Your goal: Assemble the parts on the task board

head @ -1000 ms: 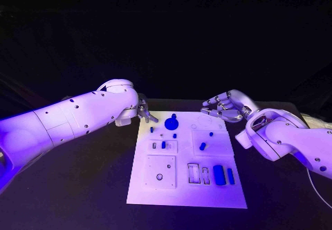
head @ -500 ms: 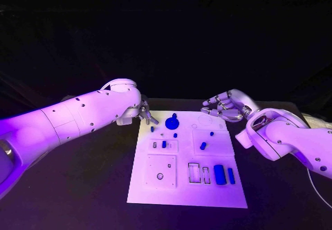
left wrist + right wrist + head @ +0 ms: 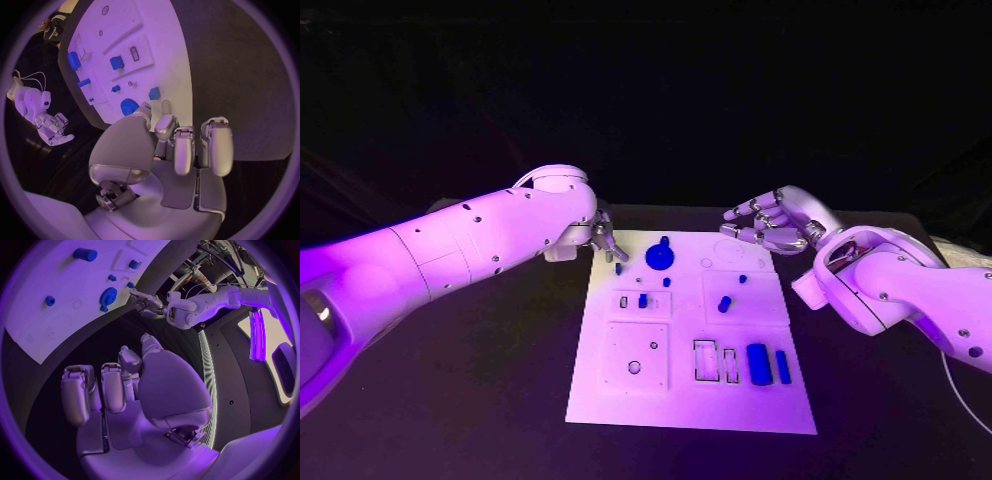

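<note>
The white task board lies in the middle of the black table. A blue gear sits near its far edge, with small blue pegs around the middle and two long blue pieces at the near right. My left hand hovers at the board's far left corner, fingers loosely bent, holding nothing; its wrist view shows the hand just short of the gear. My right hand hangs at the far right corner, fingers loosely bent, holding nothing. In the right wrist view the hand is off the board's edge.
Bare black table surrounds the board on all sides. The near left of the board carries a square plate with round holes. My left forearm stretches over the table's left side.
My left arm has shifted slightly, its hand staying at the board's far left corner. The right arm and the parts have not moved.
</note>
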{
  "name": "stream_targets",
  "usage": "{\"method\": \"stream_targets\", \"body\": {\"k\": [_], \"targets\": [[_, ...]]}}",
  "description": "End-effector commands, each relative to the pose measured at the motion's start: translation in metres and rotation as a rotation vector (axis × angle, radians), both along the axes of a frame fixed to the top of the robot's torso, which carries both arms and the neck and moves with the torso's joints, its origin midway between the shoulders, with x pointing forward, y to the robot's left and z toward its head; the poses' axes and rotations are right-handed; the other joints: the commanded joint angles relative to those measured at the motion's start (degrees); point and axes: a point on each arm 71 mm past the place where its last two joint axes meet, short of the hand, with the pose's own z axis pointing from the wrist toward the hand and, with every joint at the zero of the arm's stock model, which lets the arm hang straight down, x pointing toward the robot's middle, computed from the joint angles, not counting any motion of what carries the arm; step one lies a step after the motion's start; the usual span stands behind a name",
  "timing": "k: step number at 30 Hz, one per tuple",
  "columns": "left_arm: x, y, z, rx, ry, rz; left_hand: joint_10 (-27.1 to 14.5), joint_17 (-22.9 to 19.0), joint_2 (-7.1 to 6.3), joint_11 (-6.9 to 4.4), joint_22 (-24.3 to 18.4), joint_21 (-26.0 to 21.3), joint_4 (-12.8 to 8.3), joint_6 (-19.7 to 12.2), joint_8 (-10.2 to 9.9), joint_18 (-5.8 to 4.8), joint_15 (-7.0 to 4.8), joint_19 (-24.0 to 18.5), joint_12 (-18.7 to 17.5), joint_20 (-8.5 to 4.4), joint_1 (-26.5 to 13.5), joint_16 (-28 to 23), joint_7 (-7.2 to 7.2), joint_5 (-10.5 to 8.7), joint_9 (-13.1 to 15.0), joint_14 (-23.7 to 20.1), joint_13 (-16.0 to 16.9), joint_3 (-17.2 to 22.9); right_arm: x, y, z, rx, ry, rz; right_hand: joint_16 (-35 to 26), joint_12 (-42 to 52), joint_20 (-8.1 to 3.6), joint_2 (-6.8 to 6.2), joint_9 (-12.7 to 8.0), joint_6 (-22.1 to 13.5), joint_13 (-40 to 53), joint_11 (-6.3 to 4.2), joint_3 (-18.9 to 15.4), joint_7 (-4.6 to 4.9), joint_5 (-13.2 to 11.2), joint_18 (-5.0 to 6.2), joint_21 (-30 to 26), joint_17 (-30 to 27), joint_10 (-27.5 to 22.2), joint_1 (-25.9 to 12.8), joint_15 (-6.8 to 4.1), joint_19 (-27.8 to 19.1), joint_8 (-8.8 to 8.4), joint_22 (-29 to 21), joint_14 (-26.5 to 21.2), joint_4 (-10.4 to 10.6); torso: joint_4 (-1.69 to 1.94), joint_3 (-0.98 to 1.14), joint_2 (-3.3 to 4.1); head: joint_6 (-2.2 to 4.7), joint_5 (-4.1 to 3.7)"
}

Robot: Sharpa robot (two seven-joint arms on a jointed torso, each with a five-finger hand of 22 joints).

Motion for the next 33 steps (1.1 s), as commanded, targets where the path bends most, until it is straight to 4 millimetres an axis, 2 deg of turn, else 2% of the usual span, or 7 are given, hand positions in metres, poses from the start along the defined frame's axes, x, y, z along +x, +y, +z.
{"method": "stream_targets", "body": {"k": [1,12,21,33], "targets": [[-0.0011,-0.0035,-0.0017,-0.011,0.025,-0.020,0.25,15.05,0.07,-0.05,8.08,0.17,-0.06,0.47,0.27,0.21,-0.23,1.67,0.18,-0.13,0.46,0.17,0.04,0.16,0.09,6.03,0.08,0.38,-0.0006,0.0019,-0.0003,-0.004,-0.002,0.018,-0.38,-0.08,-0.17,0.40,0.05,0.26,-0.05,-0.07,-0.27,-0.02,-0.04,0.77,-0.35,2.09,-0.42,0.08,0.11,0.09,-0.06,7.65,3.29,0.06,-0.03,-0.01,0.05,-0.01,-0.07],[-0.0010,-0.0038,-0.0034,-0.017,0.036,-0.016,0.46,15.05,0.21,-0.09,8.32,0.37,-0.02,0.61,0.31,0.14,-0.26,1.81,0.48,-0.16,0.51,0.17,-0.01,0.15,0.13,6.03,0.41,0.73,-0.0005,0.0024,-0.0004,-0.004,-0.001,0.019,-0.38,-0.08,-0.17,0.40,0.05,0.26,-0.05,-0.07,-0.27,-0.02,-0.04,0.77,-0.35,2.09,-0.42,0.08,0.11,0.09,-0.06,7.65,3.29,0.06,0.07,0.01,-0.01,-0.12,-0.03],[-0.0021,-0.0044,-0.0067,-0.017,0.061,-0.020,0.61,15.05,0.34,-0.15,8.45,0.46,-0.05,0.78,0.36,0.11,-0.30,1.89,0.66,-0.19,0.64,0.17,-0.09,0.15,0.19,6.03,0.59,1.11,-0.0005,0.0027,-0.0005,-0.004,0.000,0.021,-0.38,-0.08,-0.17,0.40,0.05,0.26,-0.05,-0.07,-0.27,-0.02,-0.04,0.77,-0.35,2.09,-0.42,0.08,0.11,0.09,-0.06,7.65,3.29,0.06,-0.05,0.00,0.01,-0.17,-0.11],[-0.0026,-0.0034,-0.0083,-0.016,0.076,-0.015,0.65,15.05,0.25,-0.24,8.46,0.45,-0.23,0.87,0.33,0.11,-0.38,1.89,0.67,-0.27,1.19,0.17,-0.19,0.16,0.29,6.03,0.59,1.78,-0.0005,0.0031,-0.0005,-0.004,0.000,0.021,-0.36,-0.05,-0.18,0.45,0.06,0.29,-0.04,-0.07,-0.33,-0.02,-0.04,0.76,-0.34,2.14,-0.41,0.08,0.11,0.11,-0.04,7.67,3.31,0.06,0.01,0.02,0.00,-0.27,-0.01]]}}
